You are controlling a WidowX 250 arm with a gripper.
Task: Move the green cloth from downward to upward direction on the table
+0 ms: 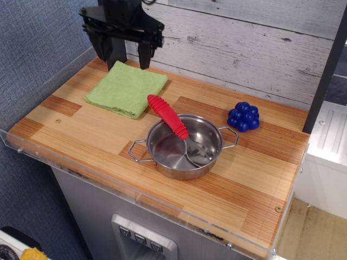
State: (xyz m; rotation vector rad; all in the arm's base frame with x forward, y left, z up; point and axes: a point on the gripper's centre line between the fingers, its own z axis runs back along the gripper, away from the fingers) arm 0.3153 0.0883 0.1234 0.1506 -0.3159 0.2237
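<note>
The green cloth (126,90) lies flat and folded at the far left of the striped wooden table (97,138), near the back wall. My black gripper (124,58) hangs above the cloth's far edge, lifted clear of it. Its two fingers are spread apart and hold nothing.
A steel pot (183,147) with a red-handled spoon (168,116) in it stands at the table's middle. A blue toy grape bunch (244,116) sits at the back right. A clear acrylic rim (135,192) runs along the edges, and a plank wall stands behind.
</note>
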